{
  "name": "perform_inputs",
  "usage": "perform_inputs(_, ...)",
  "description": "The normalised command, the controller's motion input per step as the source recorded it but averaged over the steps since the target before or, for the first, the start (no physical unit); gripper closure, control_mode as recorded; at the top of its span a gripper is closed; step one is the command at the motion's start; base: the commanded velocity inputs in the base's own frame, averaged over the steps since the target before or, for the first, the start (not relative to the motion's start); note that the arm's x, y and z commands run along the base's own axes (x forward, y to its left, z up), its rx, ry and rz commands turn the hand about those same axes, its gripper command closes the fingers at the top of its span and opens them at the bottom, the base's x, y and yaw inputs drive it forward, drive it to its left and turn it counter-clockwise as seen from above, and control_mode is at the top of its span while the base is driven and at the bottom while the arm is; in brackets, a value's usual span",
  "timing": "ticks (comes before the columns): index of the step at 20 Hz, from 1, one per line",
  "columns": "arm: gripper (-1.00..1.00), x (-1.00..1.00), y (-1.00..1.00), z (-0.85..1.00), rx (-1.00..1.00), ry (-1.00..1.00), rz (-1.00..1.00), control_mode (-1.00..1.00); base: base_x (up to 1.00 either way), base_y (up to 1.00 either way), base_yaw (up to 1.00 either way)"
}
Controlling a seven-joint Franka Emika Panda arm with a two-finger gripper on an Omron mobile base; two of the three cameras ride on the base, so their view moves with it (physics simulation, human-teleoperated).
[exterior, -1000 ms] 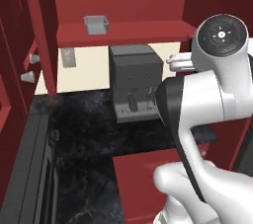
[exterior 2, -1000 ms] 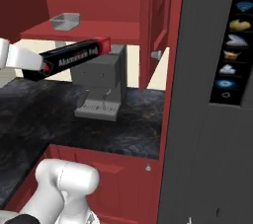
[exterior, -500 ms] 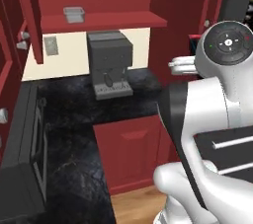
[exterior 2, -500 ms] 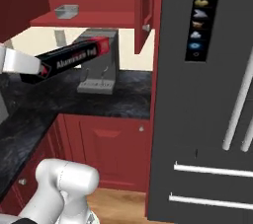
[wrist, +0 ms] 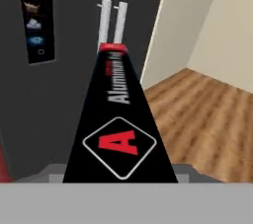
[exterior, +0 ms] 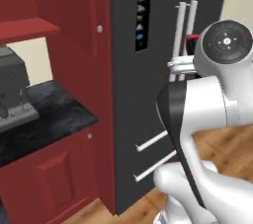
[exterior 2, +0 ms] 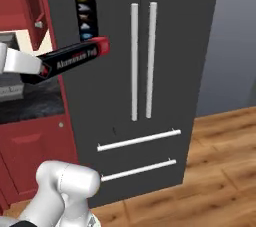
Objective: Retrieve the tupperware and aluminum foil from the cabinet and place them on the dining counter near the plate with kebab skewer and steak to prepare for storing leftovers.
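Aluminum foil (exterior 2: 75, 60) box was clamped by one end in the fingers (exterior 2: 22, 66), held roughly level and jutting forward across the dark fridge (exterior 2: 165, 46), probably carried clear of the bench (exterior: 44, 119) for transit; grip contact itself was hidden.

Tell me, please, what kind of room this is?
Most likely a home kitchen, a rendered one. A tall dark grey refrigerator with long pale handles stands on a wooden floor, next to red base cabinets under a black marble-look countertop that carries a grey coffee machine.
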Motion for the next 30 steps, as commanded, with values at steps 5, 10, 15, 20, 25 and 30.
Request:
perform_inputs(5,1.0,0.0,0.0,0.0,0.0,0.0,0.0,1.0,0.01,-0.98,-0.71)
perform_inputs(10,1.0,0.0,0.0,0.0,0.0,0.0,0.0,1.0,0.45,-0.68,-0.64)
perform_inputs(15,1.0,0.0,0.0,0.0,0.0,0.0,0.0,1.0,0.97,-0.15,-0.48)
perform_inputs(20,1.0,0.0,0.0,0.0,0.0,0.0,0.0,1.0,1.0,0.0,-0.41)
perform_inputs(25,1.0,0.0,0.0,0.0,0.0,0.0,0.0,1.0,1.0,0.0,-0.41)
perform_inputs(30,1.0,0.0,0.0,0.0,0.0,0.0,0.0,1.0,0.97,0.0,-0.52)
